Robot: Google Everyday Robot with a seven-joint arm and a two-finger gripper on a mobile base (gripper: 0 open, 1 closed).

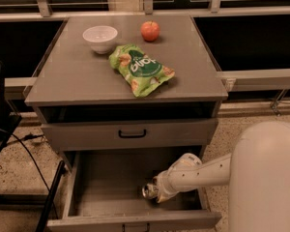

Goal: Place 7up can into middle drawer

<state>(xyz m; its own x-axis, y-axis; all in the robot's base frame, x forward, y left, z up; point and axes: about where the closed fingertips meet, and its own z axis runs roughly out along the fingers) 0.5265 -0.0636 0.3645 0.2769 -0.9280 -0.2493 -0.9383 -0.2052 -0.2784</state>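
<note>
7up can sits at the hand, seemingly held, in middle drawer.

The gripper sits low in the middle drawer of a grey cabinet. Speckled terrazzo floor lies on both sides of it. Far above and behind it run dark windows and pale metal rails in dim, warm light.

Likely an office or lab snack corner: grey metal drawer cabinet on speckled terrazzo floor, by dark windows with pale metal rails; white bowl, red apple and green crisp bag on top. Robot gripper low inside the pulled-out grey drawer.
</note>
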